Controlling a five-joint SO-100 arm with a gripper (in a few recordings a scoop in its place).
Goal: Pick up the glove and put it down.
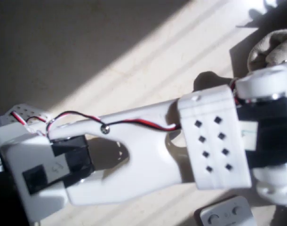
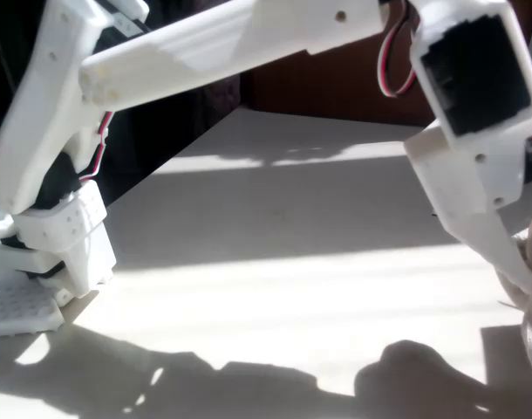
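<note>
Sunlit pale worktop (image 2: 275,297) carried the soft cream-beige knitted glove (image 1: 270,47) at its right edge in the overhead view, touching the white hand (image 2: 510,253), whose opening I could not tell. Light and limp, it probably suited a pinch mid-fabric.

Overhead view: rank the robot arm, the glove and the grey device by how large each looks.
1. Robot arm, by far; it is also nearest the camera.
2 and 3. Glove and grey device: both cut off at the frame edge and similar, so no ranking.
</note>
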